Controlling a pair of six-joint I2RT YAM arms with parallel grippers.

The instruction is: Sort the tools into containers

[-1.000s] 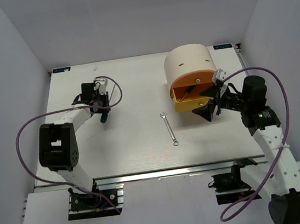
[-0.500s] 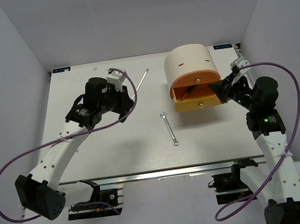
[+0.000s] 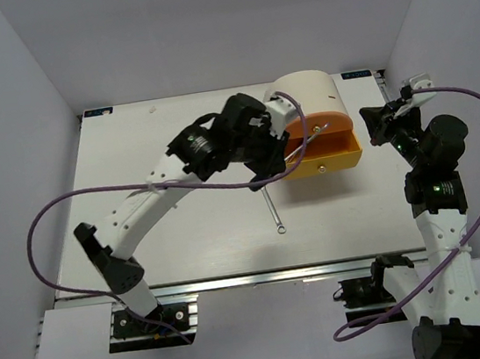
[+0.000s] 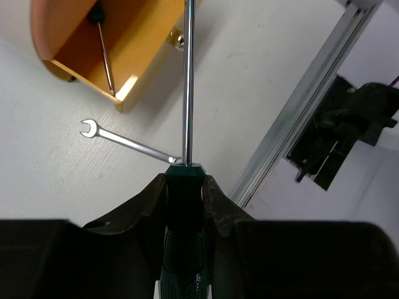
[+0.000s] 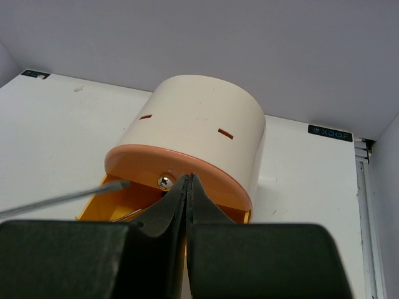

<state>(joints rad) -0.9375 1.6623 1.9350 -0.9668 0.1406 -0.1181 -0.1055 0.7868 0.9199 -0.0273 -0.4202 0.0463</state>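
1. While the left claw [image 4: 184,187] pinched the dark green handle of a screwdriver [image 4: 187,81], the thin shaft pointed into the open orange drawer [image 3: 340,163] of the beige drum box [image 3: 304,91], which stood near the far right corner of the tabletop [image 3: 185,231]. The tip hung over the drawer.
2. The right claw [image 5: 187,187] was pressed together on nothing. It hung near the tabletop's right edge, facing the drum and apart from it.
3. Another screwdriver [image 4: 106,56] lay inside the drawer. A small silver wrench [image 3: 272,206] lay on the tabletop, nearer the front edge than the drawer.
4. Releasing too soon seemed the main risk, since the handle was outside the drawer and could tip the tool over the rim. A low shaft might also catch the drawer wall and shove the box.
5. The drawer mouth looked tight. The left arm stretched across the middle, above the wrench. The tabletop's left half lay bare, as did the right edge beside the drawer.
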